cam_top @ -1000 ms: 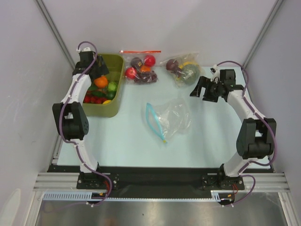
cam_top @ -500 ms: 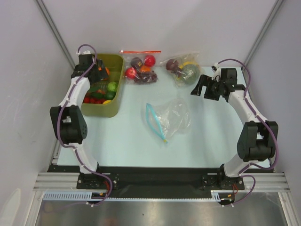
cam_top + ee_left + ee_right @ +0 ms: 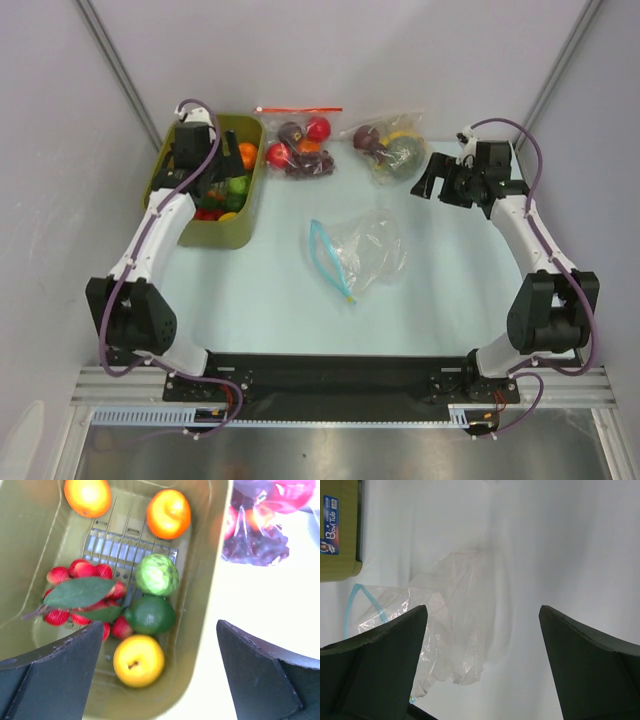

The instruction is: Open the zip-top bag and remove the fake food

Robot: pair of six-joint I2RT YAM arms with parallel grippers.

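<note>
The zip-top bag (image 3: 362,252) lies flat and empty mid-table, its light-blue zip strip gaping on its left side; the right wrist view shows it as the zip-top bag (image 3: 445,625) too. The fake food sits in the olive bin (image 3: 225,236): an orange fruit (image 3: 168,514), a light green one (image 3: 157,574), a dark green one (image 3: 150,614) and a yellow one (image 3: 138,660). My left gripper (image 3: 160,624) hangs open above the bin, holding nothing. Off to the bag's back right, my right gripper (image 3: 432,180) stands open and empty above the table.
Two other filled clear bags lie at the back: one with a red-orange zip (image 3: 298,143), one beside it (image 3: 390,148). The bin also holds a second orange fruit (image 3: 88,496) and red cherry tomatoes with leaves (image 3: 80,575). Enclosure walls close in at the sides and back.
The left arm has stretched out, its elbow dropping toward the near left, uncovering the orange fruit in the bin. The right arm shifted slightly back. The bag has not moved.
</note>
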